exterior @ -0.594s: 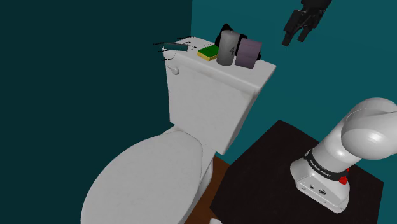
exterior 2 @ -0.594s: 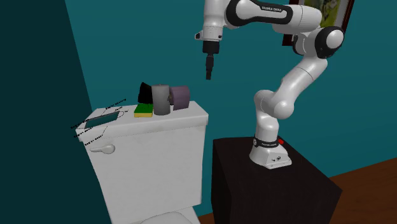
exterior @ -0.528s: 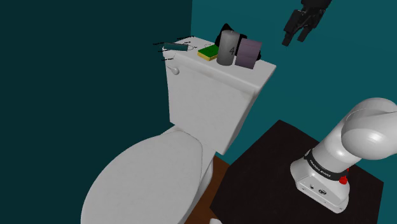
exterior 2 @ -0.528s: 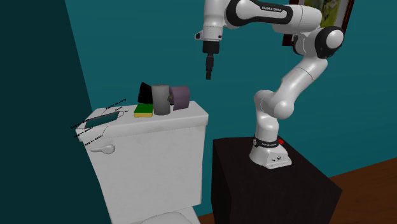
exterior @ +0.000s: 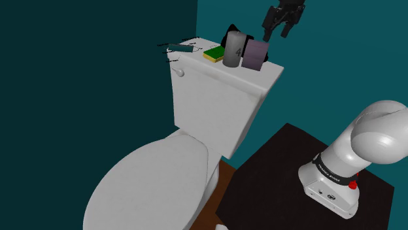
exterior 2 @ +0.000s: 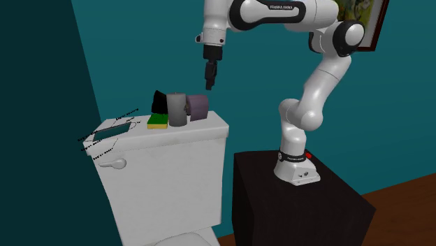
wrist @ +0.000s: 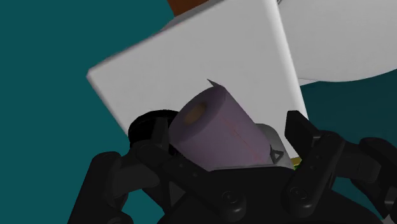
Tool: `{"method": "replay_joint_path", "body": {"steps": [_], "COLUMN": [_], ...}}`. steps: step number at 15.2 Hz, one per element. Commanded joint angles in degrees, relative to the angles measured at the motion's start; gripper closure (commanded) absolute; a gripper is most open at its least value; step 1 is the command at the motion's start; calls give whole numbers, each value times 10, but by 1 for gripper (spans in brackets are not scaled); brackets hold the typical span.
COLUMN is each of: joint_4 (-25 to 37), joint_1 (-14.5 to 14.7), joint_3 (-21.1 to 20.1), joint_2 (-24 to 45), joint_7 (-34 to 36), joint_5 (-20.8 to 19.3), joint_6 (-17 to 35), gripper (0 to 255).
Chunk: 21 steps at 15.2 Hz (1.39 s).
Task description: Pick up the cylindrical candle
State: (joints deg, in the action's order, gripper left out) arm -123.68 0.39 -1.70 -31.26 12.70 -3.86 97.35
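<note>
Overhead, fingers point(wrist: 300, 130) spread apart, empty — grey candle point(exterior: 232, 49) upright on tank lid point(exterior: 209, 70), just beside purple roll point(exterior: 255, 53).

This was a bathroom in a home. A white toilet point(exterior: 150, 186) with its lid down stood against teal walls point(exterior: 353, 59), and its tank point(exterior: 219, 108) had a flush handle point(exterior: 178, 72) on the front. On top of the tank sat a purple toilet roll point(exterior: 255, 53), a grey candle point(exterior: 233, 49) just beside it, and a yellow-green sponge point(exterior: 214, 54). Below the tank the floor point(exterior 2: 409, 199) was brown wood. High up to one side of the tank, a framed picture point(exterior 2: 365, 12) hung on the wall.
</note>
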Motion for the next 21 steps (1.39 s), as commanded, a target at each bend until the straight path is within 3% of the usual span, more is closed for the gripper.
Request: {"method": "replay_joint_path", "body": {"steps": [1, 8, 18, 19, 21], "joint_4": [30, 158, 97, 97, 98], "joint_1": [0, 0, 1, 0, 0], "joint_3": [-13, -50, -49, -48, -48], "joint_2": [45, 192, 190, 191, 191], "joint_7": [21, 84, 92, 90, 90], "joint_5": [-2, -29, -31, -31, -31], "joint_6": [19, 46, 104, 106, 105], "gripper": [0, 0, 0, 255, 255]}}
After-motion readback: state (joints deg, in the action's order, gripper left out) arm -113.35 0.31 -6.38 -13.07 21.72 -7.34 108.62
